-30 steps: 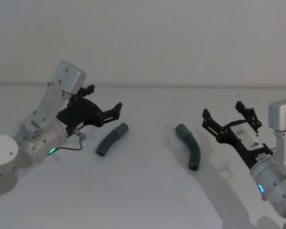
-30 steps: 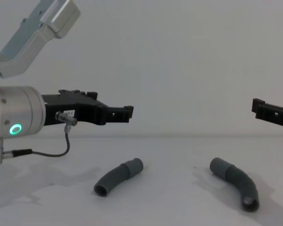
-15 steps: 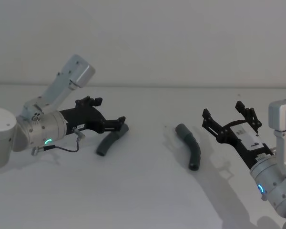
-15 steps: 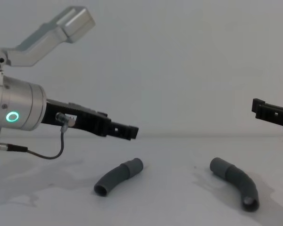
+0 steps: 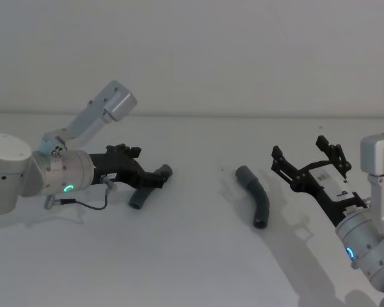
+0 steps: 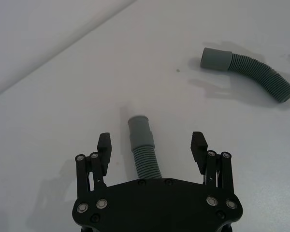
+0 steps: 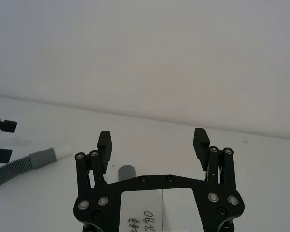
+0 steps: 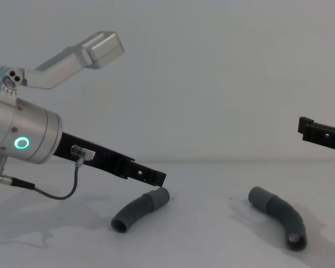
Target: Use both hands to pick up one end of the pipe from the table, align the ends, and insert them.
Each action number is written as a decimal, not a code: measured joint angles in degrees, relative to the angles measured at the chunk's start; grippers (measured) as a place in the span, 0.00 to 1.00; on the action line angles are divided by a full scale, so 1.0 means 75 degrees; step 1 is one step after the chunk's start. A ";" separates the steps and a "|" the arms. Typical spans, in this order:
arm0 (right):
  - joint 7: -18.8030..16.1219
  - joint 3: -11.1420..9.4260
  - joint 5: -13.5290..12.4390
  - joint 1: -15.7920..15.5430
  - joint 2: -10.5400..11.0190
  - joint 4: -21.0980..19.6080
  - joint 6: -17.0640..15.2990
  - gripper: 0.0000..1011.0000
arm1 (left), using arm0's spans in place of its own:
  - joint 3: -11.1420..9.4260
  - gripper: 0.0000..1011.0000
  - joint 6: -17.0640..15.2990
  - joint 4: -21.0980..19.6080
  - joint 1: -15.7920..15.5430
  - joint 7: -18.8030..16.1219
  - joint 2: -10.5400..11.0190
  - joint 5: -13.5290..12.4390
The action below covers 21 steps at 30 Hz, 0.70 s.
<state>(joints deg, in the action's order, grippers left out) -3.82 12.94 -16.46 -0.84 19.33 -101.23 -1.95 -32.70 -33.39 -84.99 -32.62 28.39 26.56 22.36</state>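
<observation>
Two curved dark-grey ribbed pipe pieces lie apart on the white table [image 5: 192,256]. The left piece [image 5: 146,190] [image 8: 137,210] lies between the spread fingers of my open left gripper [image 5: 155,180] [image 6: 152,141], which is low over its ribbed part. Its grey collar [image 6: 139,128] points away from the gripper and is untouched. The right wrist view shows this piece [image 7: 19,165] with a white tip. The right piece [image 5: 257,199] [image 8: 279,215] [image 6: 251,72] lies free. My right gripper [image 5: 297,146] [image 7: 152,137] hovers open to its right, above the table.
The table runs back to a plain pale wall. Bare surface lies between the two pieces and in front of them. The left arm's cable [image 8: 61,192] hangs just above the table beside the left piece.
My left gripper has tilted down and moved forward, from above and left of the left piece to astride it. The right arm and both pieces have stayed put.
</observation>
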 joint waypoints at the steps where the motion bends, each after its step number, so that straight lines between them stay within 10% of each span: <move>1: 0.0000 0.0000 0.0000 0.0000 0.0000 0.0000 0.0000 0.99 | -0.0015 0.99 -0.0020 0.0027 -0.0021 0.0002 -0.0011 0.0002; 21: 0.0000 0.0000 0.0000 0.0000 0.0000 0.0000 0.0000 0.99 | -0.0165 0.99 -0.0486 0.0352 -0.0231 -0.0171 -0.0174 -0.0024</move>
<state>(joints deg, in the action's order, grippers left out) -3.83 12.94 -16.46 -0.84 19.33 -101.23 -1.95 -33.94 -37.04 -82.35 -34.35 27.11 25.26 22.18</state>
